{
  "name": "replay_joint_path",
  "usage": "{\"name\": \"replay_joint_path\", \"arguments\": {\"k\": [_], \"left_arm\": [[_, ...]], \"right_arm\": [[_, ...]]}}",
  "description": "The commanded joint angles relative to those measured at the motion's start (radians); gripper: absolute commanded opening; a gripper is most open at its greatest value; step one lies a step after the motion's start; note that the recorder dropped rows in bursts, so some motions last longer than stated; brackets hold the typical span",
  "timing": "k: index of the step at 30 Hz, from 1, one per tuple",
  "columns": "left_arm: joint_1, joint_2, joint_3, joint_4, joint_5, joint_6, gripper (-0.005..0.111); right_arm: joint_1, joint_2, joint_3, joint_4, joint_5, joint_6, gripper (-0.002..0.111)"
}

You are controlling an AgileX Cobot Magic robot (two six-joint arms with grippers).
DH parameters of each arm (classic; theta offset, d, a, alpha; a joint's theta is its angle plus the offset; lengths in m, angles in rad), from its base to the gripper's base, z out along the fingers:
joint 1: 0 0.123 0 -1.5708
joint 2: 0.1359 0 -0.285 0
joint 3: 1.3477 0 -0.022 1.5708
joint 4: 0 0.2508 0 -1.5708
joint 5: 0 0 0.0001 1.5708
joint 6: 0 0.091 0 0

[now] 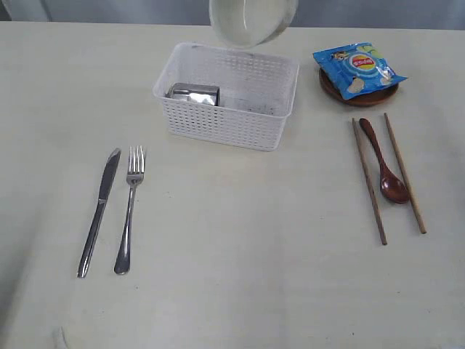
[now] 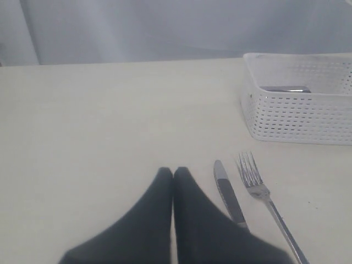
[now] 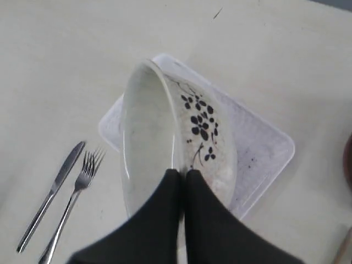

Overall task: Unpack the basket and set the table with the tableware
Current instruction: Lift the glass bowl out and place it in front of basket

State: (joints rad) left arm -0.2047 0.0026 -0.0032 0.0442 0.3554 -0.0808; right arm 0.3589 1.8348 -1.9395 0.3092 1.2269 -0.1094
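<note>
My right gripper (image 3: 180,175) is shut on the rim of the white bowl (image 3: 165,137), holding it in the air above the white basket (image 3: 264,159). The bowl (image 1: 253,20) shows at the top edge of the exterior view, over the basket (image 1: 232,120). A steel cup (image 1: 193,94) lies inside the basket. Knife (image 1: 99,211) and fork (image 1: 129,211) lie side by side on the table (image 1: 240,247) at the left. Two chopsticks (image 1: 369,182) flank a wooden spoon (image 1: 385,171) at the right. My left gripper (image 2: 173,171) is shut and empty, raised above the table.
A blue chip bag (image 1: 357,67) rests on the small brown plate (image 1: 360,94) at the back right. In the left wrist view the fork (image 2: 267,201) lies just beyond the knife, and the basket (image 2: 297,113) stands farther off.
</note>
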Motion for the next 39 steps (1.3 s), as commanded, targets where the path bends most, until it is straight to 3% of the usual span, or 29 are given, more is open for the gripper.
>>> {"name": "replay_joint_path", "arguments": {"k": [1,13,20,39], "left_arm": [[-0.005,-0.003,0.003,0.008,-0.011,-0.004,0.000],[-0.005,-0.003,0.003,0.008,-0.011,-0.004,0.000],[-0.005,-0.003,0.003,0.008,-0.011,-0.004,0.000],[-0.005,-0.003,0.003,0.008,-0.011,-0.004,0.000]], "right_arm": [[-0.032,-0.059,0.173,0.194,-0.006,-0.135,0.000],[-0.028,-0.116,0.655,0.484,-0.006,-0.419,0.000],[0.006,-0.110,0.813,0.545,-0.078,-0.511,0.000],[0.042,0.149,0.878,0.670,-0.177,-0.619,0.000]]}}
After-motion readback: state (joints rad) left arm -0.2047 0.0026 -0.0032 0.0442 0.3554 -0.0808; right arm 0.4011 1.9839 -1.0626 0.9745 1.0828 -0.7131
